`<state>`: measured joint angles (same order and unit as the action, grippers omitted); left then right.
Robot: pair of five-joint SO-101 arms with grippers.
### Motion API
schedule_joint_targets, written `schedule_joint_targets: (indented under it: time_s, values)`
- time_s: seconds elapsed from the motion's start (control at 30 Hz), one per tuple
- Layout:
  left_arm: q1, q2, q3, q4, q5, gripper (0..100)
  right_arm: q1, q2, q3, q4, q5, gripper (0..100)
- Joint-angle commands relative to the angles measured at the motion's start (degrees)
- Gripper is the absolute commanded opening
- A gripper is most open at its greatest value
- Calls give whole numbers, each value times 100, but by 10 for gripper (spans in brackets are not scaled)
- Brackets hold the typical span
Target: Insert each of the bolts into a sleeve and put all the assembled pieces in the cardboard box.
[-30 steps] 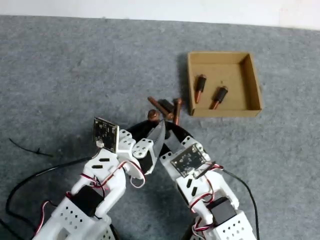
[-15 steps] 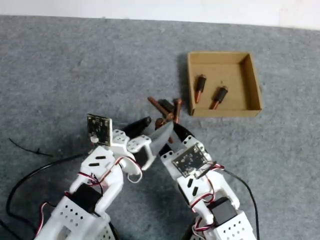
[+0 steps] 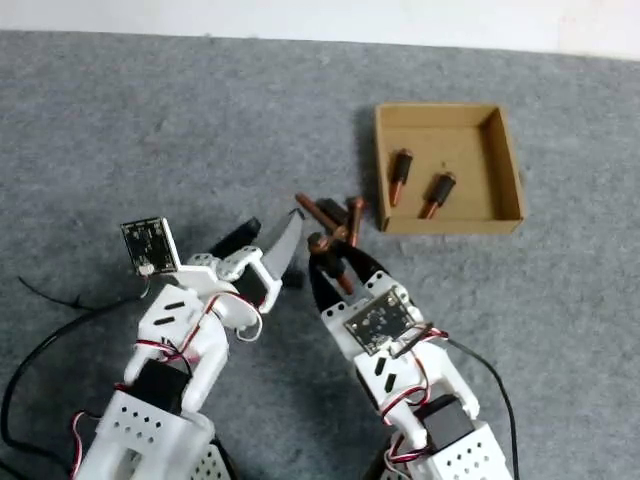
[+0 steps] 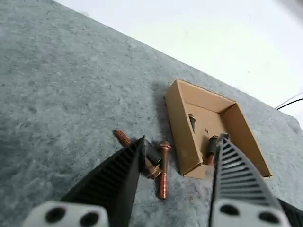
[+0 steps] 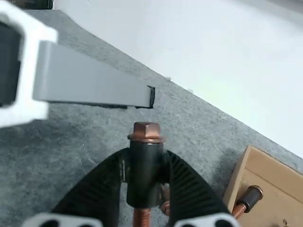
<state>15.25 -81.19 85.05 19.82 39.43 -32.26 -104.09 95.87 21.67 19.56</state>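
Right jaws — clamping sleeved bolt (image 5: 144, 163).

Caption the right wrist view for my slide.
Right jaws clamp a copper hex-head bolt inside its black cylindrical sleeve, brown cardboard box beyond.

- Grey mat (image 3: 130, 130), fuzzy like felt, is spread right across the table, from the near edge up to the far side.
- There's a white strip (image 3: 300, 18) running along the mat's far edge, plain and bare; I can't tell whether it's wall or tabletop.
- Over on the left side of the mat, a thin black strand (image 3: 55, 296) lies flat and loose, slightly curved, perhaps a tie or a bit of wire.
- From low on the left, the white background (image 4: 189, 28) rises behind the mat, and a thin dark line (image 4: 289, 101) crosses it near the side.
- From low on the right, a dark shape (image 5: 33, 4) sits where mat meets white; can't make it out.
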Motion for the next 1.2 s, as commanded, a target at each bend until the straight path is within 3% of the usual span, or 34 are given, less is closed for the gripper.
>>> schedule_joint_targets:
  time_s: [0.0, 0.1, 0.23, 0.3, 0.47, 0.7, 0.8, 1.17]
  values:
    - [-75, -75, -268, 0, 35, 220, -22, -127, 505, -13, -26, 5]
    - [-92, -75, -277, 0, 35, 196, 4, -127, 505, -13, -26, 5]
    - [-259, -75, -303, -35, 0, 59, 356, -127, 497, -22, -35, 5]
    - [-391, -75, -259, -290, -360, 0, 462, -127, 488, -40, -53, 5]
    - [-435, -57, -40, -642, -1046, 5, 479, -75, 567, -409, -53, 5]
    - [-435, -48, 119, -404, -3727, 6, 479, -75, 576, -312, -53, 5]
    - [-444, -31, 163, -220, -4413, 6, 479, -84, 576, -189, -53, 5]
    - [-435, -22, 418, -237, -4580, 6, 1235, -75, 523, -215, -62, 5]
